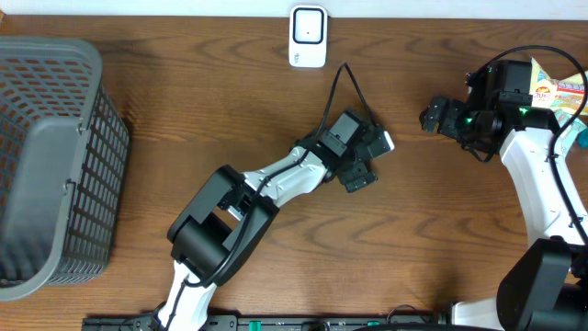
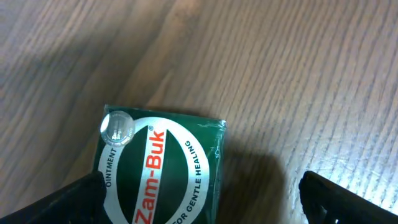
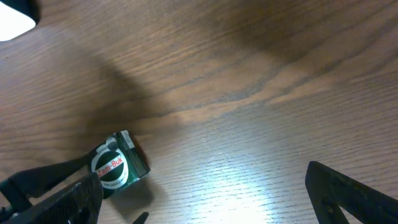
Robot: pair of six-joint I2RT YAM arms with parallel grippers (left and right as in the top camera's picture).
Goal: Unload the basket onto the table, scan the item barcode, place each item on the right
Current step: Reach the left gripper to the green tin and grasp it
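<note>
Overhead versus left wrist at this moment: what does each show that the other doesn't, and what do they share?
Only overhead: the grey basket, the white scanner, the right arm and colourful packets. Only left wrist: a green Zam-Buk box, label up, lying between the open left fingers. Both: the wooden table.

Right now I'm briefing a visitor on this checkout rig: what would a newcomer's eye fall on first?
Most likely the green Zam-Buk ointment box, lying on the wooden table mid-scene beneath the open left tool. Next, the big grey mesh basket at the table's left edge and the small white scanner at the top centre.
</note>
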